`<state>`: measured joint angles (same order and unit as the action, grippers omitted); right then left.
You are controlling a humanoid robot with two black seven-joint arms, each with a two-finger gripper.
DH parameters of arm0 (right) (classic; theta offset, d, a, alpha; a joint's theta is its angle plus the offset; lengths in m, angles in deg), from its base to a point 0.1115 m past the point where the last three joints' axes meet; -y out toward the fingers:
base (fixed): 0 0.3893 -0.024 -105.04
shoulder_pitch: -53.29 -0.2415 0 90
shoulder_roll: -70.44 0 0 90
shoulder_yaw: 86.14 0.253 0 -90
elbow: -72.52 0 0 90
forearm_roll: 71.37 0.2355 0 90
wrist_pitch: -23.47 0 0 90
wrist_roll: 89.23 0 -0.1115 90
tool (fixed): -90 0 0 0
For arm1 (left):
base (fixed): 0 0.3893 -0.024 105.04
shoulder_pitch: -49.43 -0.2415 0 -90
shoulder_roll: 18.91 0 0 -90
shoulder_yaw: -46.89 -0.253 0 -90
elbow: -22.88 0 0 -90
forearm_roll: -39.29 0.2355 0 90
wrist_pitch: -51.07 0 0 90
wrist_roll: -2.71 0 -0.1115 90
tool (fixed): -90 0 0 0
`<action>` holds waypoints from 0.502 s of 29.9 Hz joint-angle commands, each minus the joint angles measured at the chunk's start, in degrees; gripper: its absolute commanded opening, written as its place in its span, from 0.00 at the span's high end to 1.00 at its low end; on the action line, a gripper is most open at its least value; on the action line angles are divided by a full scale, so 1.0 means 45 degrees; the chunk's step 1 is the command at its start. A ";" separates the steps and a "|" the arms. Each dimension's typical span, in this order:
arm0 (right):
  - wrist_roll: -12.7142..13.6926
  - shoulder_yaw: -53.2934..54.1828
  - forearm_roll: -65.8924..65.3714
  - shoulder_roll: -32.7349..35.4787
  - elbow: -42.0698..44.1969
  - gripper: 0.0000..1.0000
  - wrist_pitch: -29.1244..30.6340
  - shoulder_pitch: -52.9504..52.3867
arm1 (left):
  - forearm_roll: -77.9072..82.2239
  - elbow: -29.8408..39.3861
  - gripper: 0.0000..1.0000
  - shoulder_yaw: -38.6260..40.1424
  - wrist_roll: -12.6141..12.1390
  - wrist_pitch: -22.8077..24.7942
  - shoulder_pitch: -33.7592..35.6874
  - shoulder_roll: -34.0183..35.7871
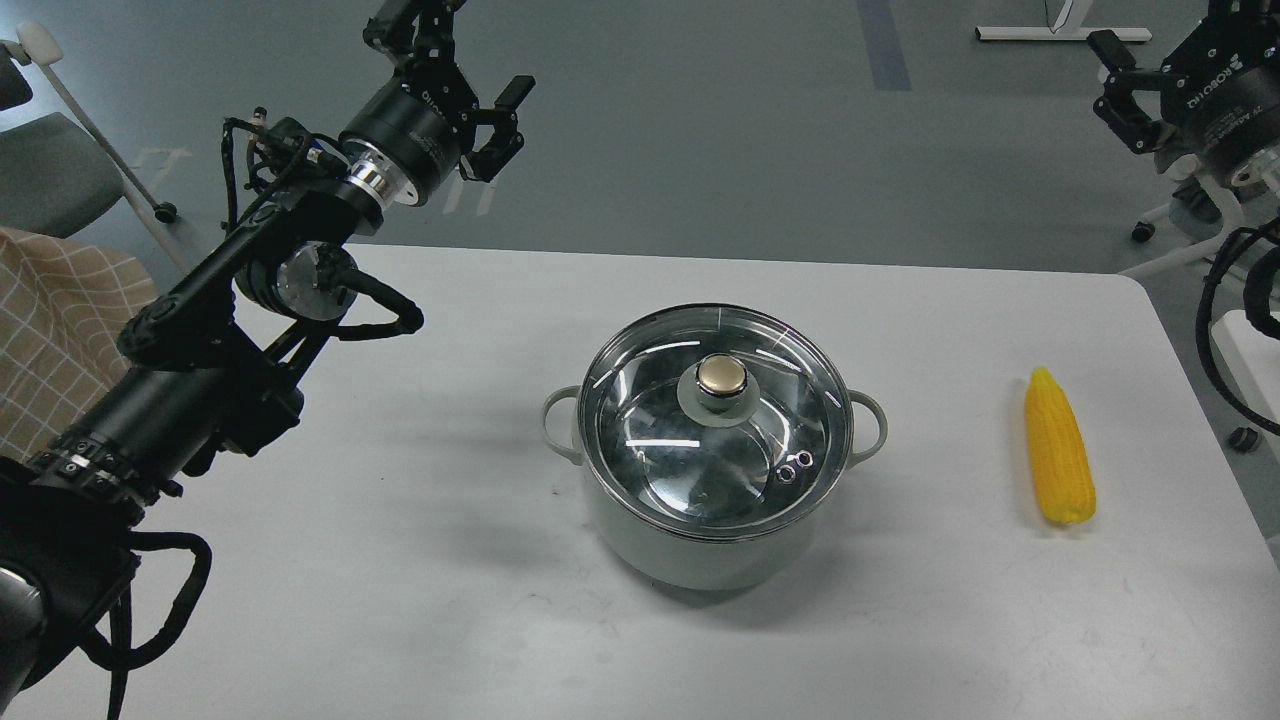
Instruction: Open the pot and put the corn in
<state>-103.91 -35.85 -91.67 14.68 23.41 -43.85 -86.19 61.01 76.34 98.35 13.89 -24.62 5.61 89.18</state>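
Observation:
The pale grey-green pot [700, 545] stands in the middle of the white table, with a loop handle on each side. The round glass lid [660, 400] with its gold knob [721, 375] sits on it and closes it. The yellow corn [1058, 460] lies on the table to the right of the pot, tip pointing away from me. My left gripper [465, 55] is open and empty, raised beyond the table's far left edge. My right gripper [1160, 35] is open and empty, high at the far right, well above the corn.
The white table [400, 560] ends just right of the corn, with a rounded far right corner. A grey chair [50, 170] and a checked cloth [60, 320] are at the left, off the table. A white stand base [1060, 33] is on the floor behind.

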 commanded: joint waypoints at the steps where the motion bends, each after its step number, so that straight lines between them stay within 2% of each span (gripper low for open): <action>1: 0.0001 0.0075 -0.0001 0.0028 -0.0005 0.00 -0.0002 -0.0001 | 0.0075 0.0131 0.02 0.0010 0.0015 0.0003 0.0011 0.0024; 9: 0.0001 0.0095 -0.0001 0.0047 0.0015 0.00 -0.0002 0.0019 | 0.2942 0.1437 0.02 0.0010 0.0367 0.0179 0.0362 0.0785; 14: 0.0001 0.0133 -0.0001 0.0047 -0.0004 0.00 -0.0002 0.0097 | 0.5849 0.3797 0.02 -0.0010 0.0386 0.0393 0.0460 0.1545; 15: 0.0001 0.0134 -0.0001 0.0047 -0.0005 0.00 -0.0002 0.0097 | 0.5856 0.3803 0.02 -0.0010 0.0386 0.0394 0.0460 0.1547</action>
<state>-103.91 -35.39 -91.67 14.90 23.47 -43.86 -85.95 82.47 89.46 98.34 15.53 -23.34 7.58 94.79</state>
